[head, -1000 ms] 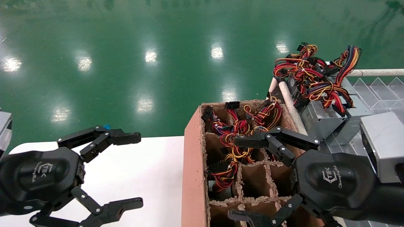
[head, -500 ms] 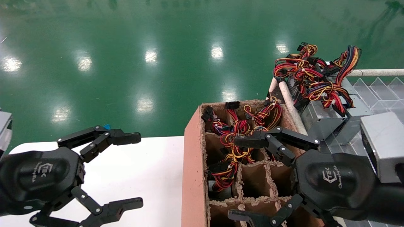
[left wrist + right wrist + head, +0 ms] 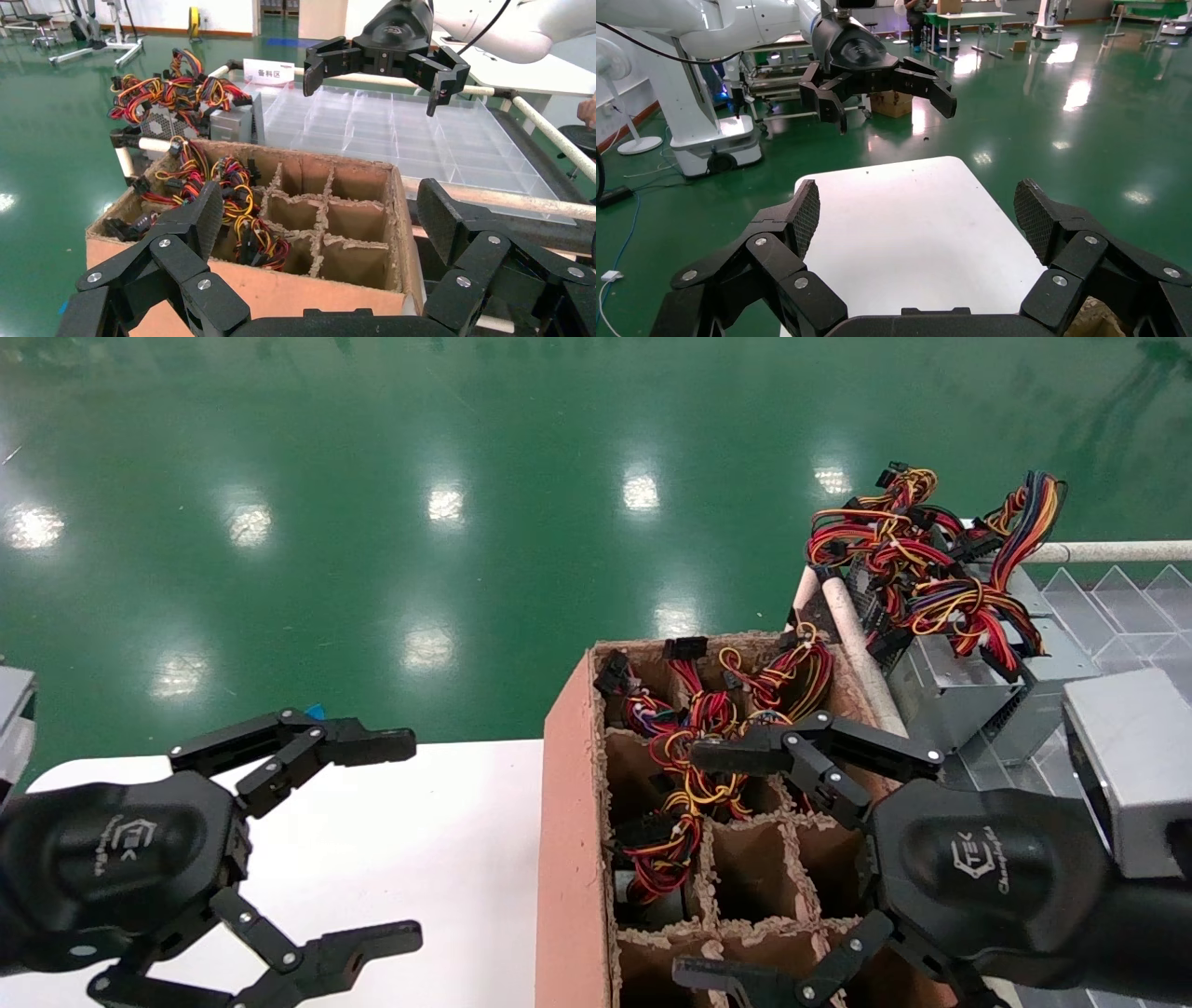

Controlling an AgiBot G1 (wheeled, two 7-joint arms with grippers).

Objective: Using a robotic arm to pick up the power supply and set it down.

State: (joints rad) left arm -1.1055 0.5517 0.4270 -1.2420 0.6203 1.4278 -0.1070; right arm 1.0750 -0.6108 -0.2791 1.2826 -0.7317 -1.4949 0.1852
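Note:
The power supply point(image 3: 160, 126) is a grey box with a perforated side, under red, yellow and orange wires point(image 3: 875, 542). It lies at the far end of the rack on the right point(image 3: 866, 589), beside a similar grey box point(image 3: 941, 684). My right gripper point(image 3: 689, 866) hangs open and empty over the divided cardboard box point(image 3: 563, 822), well short of the power supply. From the left wrist view the right gripper point(image 3: 371, 95) shows open above the clear tray. My left gripper point(image 3: 413, 838) hangs open and empty over the white table point(image 3: 447, 840).
The cardboard box point(image 3: 281, 295) has several compartments; those on its far and left sides hold tangled wires with black plugs point(image 3: 708, 747). A clear divided tray point(image 3: 422, 140) framed by white tubes point(image 3: 861, 654) sits to the right. Green floor lies beyond.

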